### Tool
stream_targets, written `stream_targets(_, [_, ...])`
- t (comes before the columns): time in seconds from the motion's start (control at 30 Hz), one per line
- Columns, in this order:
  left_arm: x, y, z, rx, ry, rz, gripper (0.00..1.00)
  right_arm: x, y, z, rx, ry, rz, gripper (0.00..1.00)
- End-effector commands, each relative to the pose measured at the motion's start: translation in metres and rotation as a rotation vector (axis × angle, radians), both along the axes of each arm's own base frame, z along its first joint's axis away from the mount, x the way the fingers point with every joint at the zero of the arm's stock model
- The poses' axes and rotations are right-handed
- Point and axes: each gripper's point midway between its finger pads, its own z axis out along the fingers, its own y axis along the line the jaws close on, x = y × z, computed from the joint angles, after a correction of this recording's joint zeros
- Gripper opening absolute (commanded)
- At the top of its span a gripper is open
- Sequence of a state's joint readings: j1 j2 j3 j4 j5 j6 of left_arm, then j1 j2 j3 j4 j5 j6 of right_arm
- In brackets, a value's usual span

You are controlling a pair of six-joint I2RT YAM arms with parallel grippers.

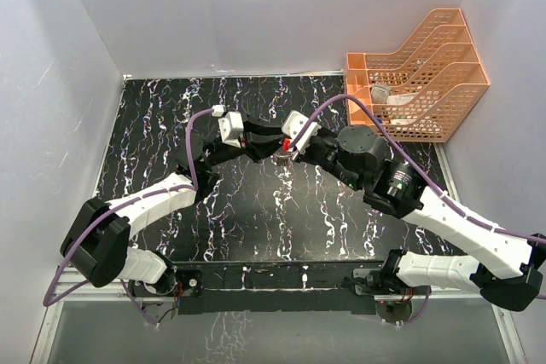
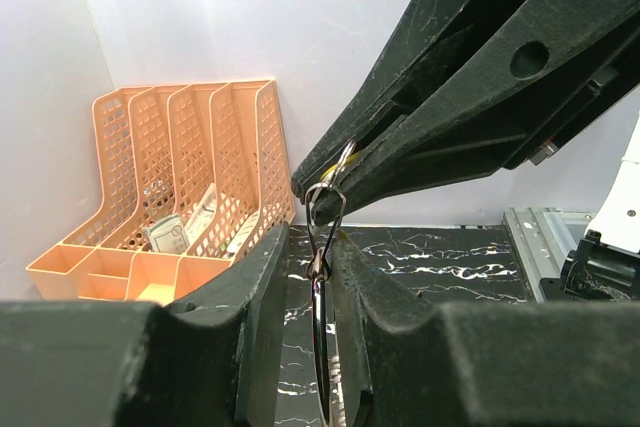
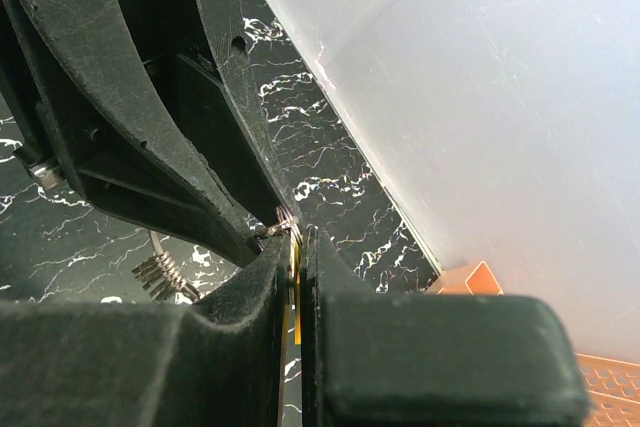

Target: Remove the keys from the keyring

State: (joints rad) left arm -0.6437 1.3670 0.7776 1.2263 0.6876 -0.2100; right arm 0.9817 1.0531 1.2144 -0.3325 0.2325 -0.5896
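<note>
Sliding the yellow-headed key along the wire rather than tugging against it, we should hold the keyring steady. Our left gripper is still slightly open around the ring, and our right gripper is clamped on the key. Both arms reach inward, meeting above mid-tabletop.

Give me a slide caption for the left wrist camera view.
Left claw stands slightly open around the edge-on keyring while the right claw pinches a yellow key at its top, orange file rack behind.
</note>
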Motion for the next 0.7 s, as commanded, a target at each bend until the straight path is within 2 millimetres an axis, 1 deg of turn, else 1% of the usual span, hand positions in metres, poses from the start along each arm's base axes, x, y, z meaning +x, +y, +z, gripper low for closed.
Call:
stream_targets(0.0, [-0.011, 0.006, 0.028, -0.048, -0.085, -0.013, 0.22, -0.004, -0.001, 0.03, 0.093, -0.059, 0.01, 0.0])
stream_targets(0.07, [-0.011, 0.006, 0.028, -0.049, -0.089, -0.014, 0.19, -0.004, -0.001, 0.031, 0.095, -0.059, 0.01, 0.0])
stream_targets(0.23, [-0.013, 0.005, 0.026, -0.049, -0.104, -0.024, 0.0, -0.003, -0.001, 0.031, 0.095, -0.059, 0.007, 0.0])
stream_targets(0.37, [-0.012, 0.005, 0.026, -0.044, -0.099, -0.016, 0.0, -0.004, -0.002, 0.031, 0.096, -0.059, 0.004, 0.0])
stream_targets(0.53, [-0.008, 0.01, 0.028, -0.042, -0.099, 0.027, 0.0, -0.003, -0.004, 0.032, 0.101, -0.056, -0.006, 0.0])
stream_targets(0.57, [-0.005, 0.011, 0.029, -0.04, -0.099, 0.051, 0.0, -0.003, -0.005, 0.034, 0.102, -0.055, -0.011, 0.0])
stream_targets(0.6, [0.001, 0.012, 0.024, -0.022, -0.078, 0.082, 0.0, -0.002, -0.006, 0.035, 0.102, -0.054, -0.018, 0.0])
stream_targets(0.67, [0.015, 0.018, 0.024, -0.006, -0.063, 0.166, 0.0, -0.001, -0.01, 0.038, 0.101, -0.054, -0.036, 0.0])
